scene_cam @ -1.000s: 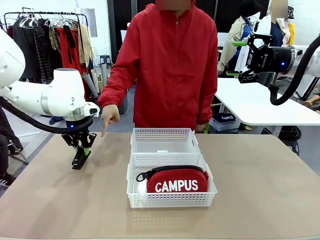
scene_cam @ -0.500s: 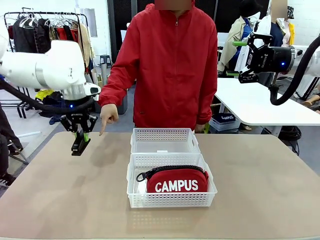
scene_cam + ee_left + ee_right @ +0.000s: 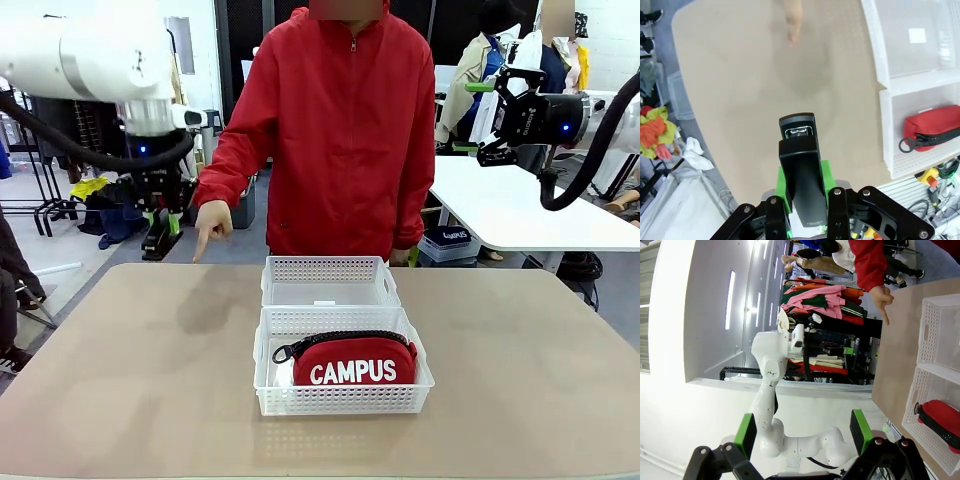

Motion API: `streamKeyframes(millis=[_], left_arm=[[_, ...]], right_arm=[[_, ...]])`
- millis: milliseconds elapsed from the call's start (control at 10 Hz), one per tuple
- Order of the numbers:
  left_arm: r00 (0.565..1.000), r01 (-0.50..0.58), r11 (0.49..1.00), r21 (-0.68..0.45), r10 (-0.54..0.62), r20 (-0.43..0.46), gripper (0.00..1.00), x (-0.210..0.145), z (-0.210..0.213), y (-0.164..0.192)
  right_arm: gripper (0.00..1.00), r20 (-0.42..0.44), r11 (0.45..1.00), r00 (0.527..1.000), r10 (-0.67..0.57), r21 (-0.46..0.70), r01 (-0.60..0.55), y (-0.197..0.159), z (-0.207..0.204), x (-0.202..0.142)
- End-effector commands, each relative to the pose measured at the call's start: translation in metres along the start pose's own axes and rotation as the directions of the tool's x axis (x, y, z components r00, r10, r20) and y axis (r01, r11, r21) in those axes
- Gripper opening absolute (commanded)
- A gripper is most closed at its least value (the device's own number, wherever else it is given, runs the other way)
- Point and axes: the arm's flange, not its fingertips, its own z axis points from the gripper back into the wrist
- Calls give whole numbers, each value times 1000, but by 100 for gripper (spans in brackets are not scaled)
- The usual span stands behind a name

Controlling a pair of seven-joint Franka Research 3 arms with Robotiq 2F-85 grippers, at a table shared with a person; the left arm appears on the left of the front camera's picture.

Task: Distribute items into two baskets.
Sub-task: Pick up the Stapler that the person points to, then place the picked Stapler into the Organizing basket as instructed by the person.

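left gripper [image 3: 160, 222] grips the black stapler [image 3: 156, 243] high over the table's [image 3: 150, 380] far left edge. right gripper [image 3: 480, 118] hangs wide open, empty. red pouch [image 3: 355, 362] lies in the near basket [image 3: 345, 402]. likely next: carry the stapler over the empty far basket [image 3: 325, 268] and release.

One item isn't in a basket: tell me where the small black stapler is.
Front view, robot's left: the small black stapler hangs clamped in the left gripper, above the tan table's far-left corner, beside the person's pointing hand.
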Motion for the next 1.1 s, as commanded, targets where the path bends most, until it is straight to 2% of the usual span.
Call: streamKeyframes(millis=[0,400,600,700,800,1000], left_arm=[[999,-32,999,22,31,18,0,5,25,-3],[997,-57,997,48,54,54,0,4,75,-8],[995,-45,997,62,39,93,0,-2,89,-10],[990,-41,996,75,30,141,0,-1,86,-6],[996,-31,999,33,28,79,0,0,83,-7],[996,-31,999,33,28,79,0,0,83,-7]], right_arm=[[100,4,1000,1000,6,-2,-6,3,-1,0],[100,4,1000,1000,6,-2,-6,3,-1,0],[100,4,1000,1000,6,-2,-6,3,-1,0],[100,4,1000,1000,6,-2,-6,3,-1,0],[100,4,1000,1000,6,-2,-6,3,-1,0],[100,4,1000,1000,6,-2,-6,3,-1,0]])
